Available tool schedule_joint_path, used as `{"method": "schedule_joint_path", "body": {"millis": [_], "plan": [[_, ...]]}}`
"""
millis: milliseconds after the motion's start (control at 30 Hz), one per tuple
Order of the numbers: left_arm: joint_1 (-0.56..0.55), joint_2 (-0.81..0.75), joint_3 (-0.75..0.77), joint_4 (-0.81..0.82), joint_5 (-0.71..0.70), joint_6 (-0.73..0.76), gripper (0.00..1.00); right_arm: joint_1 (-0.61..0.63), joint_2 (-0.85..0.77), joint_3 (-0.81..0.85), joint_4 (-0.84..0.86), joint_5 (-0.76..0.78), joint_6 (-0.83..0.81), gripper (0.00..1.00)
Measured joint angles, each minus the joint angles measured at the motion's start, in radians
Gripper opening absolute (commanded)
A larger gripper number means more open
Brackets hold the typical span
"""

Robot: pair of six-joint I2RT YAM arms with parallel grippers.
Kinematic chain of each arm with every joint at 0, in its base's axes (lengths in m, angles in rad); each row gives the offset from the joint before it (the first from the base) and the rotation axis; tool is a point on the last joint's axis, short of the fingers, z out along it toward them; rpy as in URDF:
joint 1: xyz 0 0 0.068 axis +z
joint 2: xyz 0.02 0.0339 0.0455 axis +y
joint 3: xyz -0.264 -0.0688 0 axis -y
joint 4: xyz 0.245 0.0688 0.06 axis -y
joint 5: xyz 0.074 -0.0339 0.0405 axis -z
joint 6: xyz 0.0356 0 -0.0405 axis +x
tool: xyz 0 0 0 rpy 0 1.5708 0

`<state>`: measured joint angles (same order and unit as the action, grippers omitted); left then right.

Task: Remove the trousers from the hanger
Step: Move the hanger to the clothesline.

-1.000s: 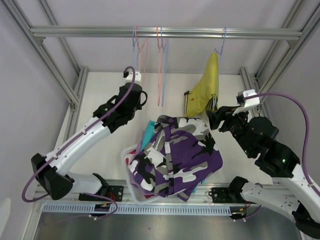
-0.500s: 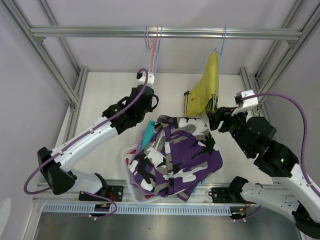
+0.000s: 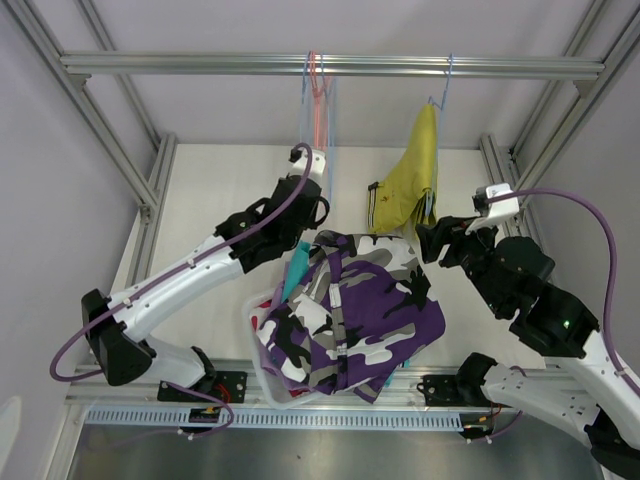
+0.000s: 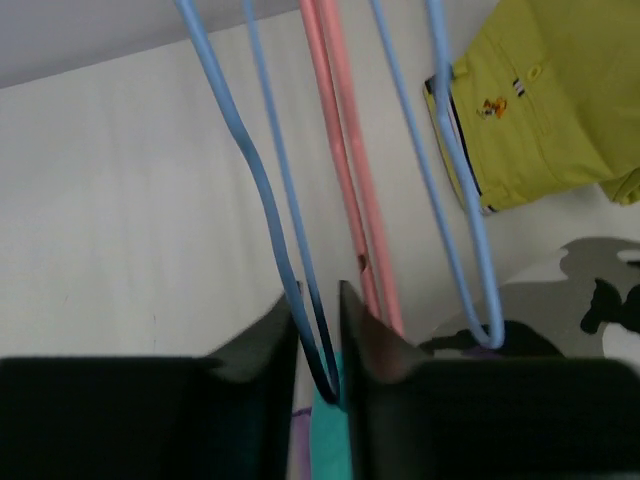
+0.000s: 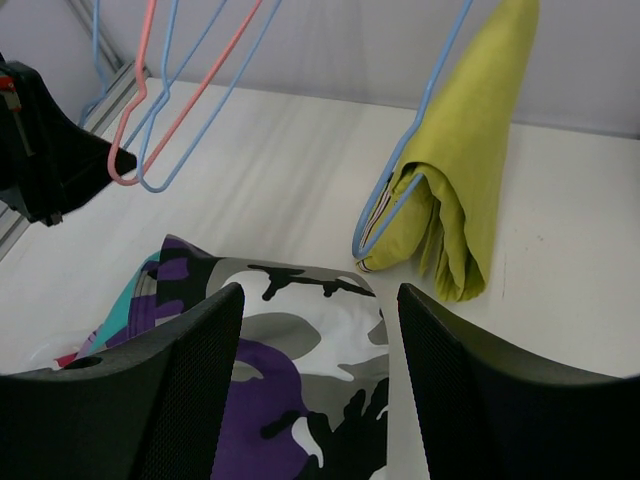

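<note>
One pair of trousers, the mustard yellow shorts (image 3: 410, 180) (image 5: 470, 150), hangs folded over a blue hanger (image 3: 445, 80) on the rail's right part. The camouflage pair (image 3: 370, 300) (image 5: 300, 340) lies on top of a pile, with a teal pair (image 3: 295, 272) under it. My left gripper (image 3: 318, 168) (image 4: 317, 300) is up at the bare hangers. Its jaws stand a narrow gap apart, with the lower loop of a bare blue hanger (image 4: 262, 190) between them. My right gripper (image 3: 428, 240) (image 5: 318, 330) hovers open over the camouflage pair, just below the yellow one, holding nothing.
A bare pink hanger (image 4: 345, 150) and a second bare blue hanger (image 4: 450, 180) hang bunched beside the first on the metal rail (image 3: 200, 65). The pile sits in a white basket (image 3: 258, 345) at the table's near edge. Frame posts (image 3: 150, 185) stand on both sides.
My left arm has swung right, sliding the bare hangers along the rail toward the yellow pair. Its jaws have parted slightly. The right arm has barely moved.
</note>
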<state>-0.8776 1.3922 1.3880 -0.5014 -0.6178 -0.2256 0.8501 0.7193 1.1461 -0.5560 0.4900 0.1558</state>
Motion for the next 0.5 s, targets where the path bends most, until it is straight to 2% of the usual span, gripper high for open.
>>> {"method": "schedule_joint_path", "body": {"millis": [33,67,100,133,300,500], "plan": [[-0.005,0.0,0.0,-0.008,0.002,0.007,0.57,0.0,-0.002,0.0,-0.001,0.0,0.0,0.68],[-0.011,0.0,0.0,-0.026,0.0,0.016,0.64,-0.001,-0.005,0.0,-0.002,0.0,0.001,0.68],[-0.019,0.002,0.0,-0.043,0.0,0.014,0.77,-0.002,-0.007,0.0,-0.002,0.0,0.001,0.68],[-0.026,0.004,0.0,-0.057,-0.005,0.018,0.82,-0.002,-0.01,0.0,-0.002,0.0,0.001,0.68],[-0.058,0.005,0.0,-0.126,-0.055,0.021,0.99,-0.002,-0.027,-0.006,-0.008,0.0,0.001,0.67],[-0.128,-0.025,0.01,-0.224,-0.107,0.007,0.99,-0.003,-0.037,-0.026,-0.008,0.0,0.001,0.68]]}}
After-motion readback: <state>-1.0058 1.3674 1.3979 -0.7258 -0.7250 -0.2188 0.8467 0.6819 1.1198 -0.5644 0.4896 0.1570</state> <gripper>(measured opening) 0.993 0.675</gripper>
